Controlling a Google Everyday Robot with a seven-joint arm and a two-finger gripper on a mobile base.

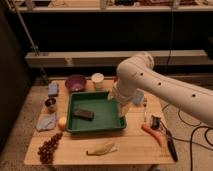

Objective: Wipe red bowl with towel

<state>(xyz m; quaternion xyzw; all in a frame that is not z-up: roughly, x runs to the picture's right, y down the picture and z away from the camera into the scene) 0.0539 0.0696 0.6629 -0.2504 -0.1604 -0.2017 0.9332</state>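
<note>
The red bowl is hidden behind my white arm point(136, 75) at the back of the wooden table point(135, 145). A crumpled blue-grey towel point(46, 121) lies at the table's left edge, far from the gripper. My gripper point(122, 111) hangs down from the arm over the right rim of the green tray point(95, 125), holding nothing that I can see.
The tray holds a dark brown block point(82, 114). A purple bowl point(75, 82), a white cup point(98, 80) and a blue cloth point(53, 89) are at the back. A metal cup point(50, 104), grapes point(48, 147), a banana point(102, 148) and a carrot point(152, 132) are also there.
</note>
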